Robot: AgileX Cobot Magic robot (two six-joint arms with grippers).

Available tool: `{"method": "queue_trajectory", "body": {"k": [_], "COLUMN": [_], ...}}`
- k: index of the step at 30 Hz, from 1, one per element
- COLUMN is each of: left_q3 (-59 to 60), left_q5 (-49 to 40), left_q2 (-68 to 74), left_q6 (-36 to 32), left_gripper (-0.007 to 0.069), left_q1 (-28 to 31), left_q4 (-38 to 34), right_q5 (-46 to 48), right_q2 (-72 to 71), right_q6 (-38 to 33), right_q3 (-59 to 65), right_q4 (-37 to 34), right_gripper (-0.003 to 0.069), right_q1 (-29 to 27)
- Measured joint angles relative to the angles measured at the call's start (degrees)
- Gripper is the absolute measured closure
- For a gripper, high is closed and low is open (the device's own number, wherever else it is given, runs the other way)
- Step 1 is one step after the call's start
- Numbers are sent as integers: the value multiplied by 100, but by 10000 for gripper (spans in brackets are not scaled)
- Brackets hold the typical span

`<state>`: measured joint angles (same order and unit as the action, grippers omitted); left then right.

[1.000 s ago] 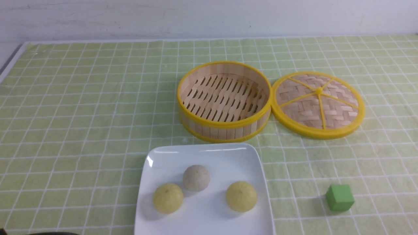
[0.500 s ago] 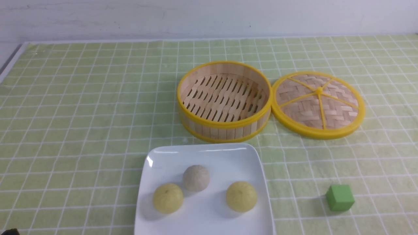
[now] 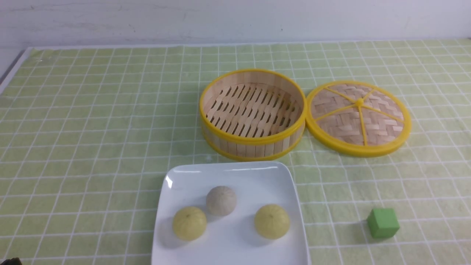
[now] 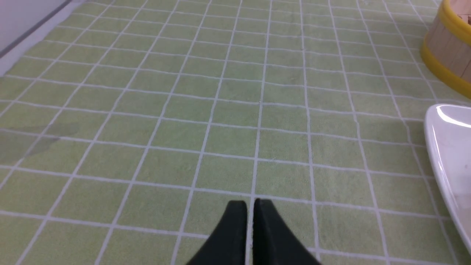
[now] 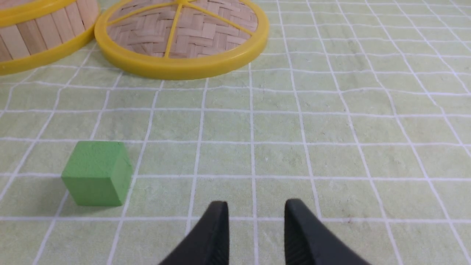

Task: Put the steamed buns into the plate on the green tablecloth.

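Clearly, the green tablecloth (image 3: 110, 147) takes up most of the front view, pale green and ruled with a grid of thin white lines. On it, at the near side, sits the white square plate (image 3: 235, 254), with rounded corners and a raised rim; its near edge is cut off by the frame. Just beyond the plate stands the round bamboo steamer (image 3: 252, 140), open at the top, with yellow bands and a slatted base. Right beside the steamer, to its right, lies the woven lid (image 3: 338, 125), knob up. The left tool (image 4: 251, 201) has its tips slightly apart, with cloth visible in the narrow gap. The right tool (image 5: 256, 202) has its tips wider apart, with nothing between them but a view of the cloth. All three steamed buns are on the plate: a yellow one (image 3: 189, 223) at left, another yellow one (image 3: 272, 221) at right, and a greyish one (image 3: 221, 200) between them, farther back and nearer the left bun. The green cube (image 3: 383, 222) rests on the cloth, well apart from the plate, to its right.
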<state>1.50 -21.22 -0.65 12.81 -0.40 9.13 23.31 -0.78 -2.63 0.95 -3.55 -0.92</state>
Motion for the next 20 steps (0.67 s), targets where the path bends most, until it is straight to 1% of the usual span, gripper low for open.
{"method": "queue_trajectory", "body": {"k": [20], "left_q3": [0], "left_q5": [0], "left_q2": [0], "left_q6": [0], "left_gripper": [552], "left_q1": [0], "left_q4": [30], "right_q5": [0], "right_q2": [0], "right_q6": [0], "right_q3": [0], "right_q4": [0], "right_gripper": [419], "right_q1": [0]}}
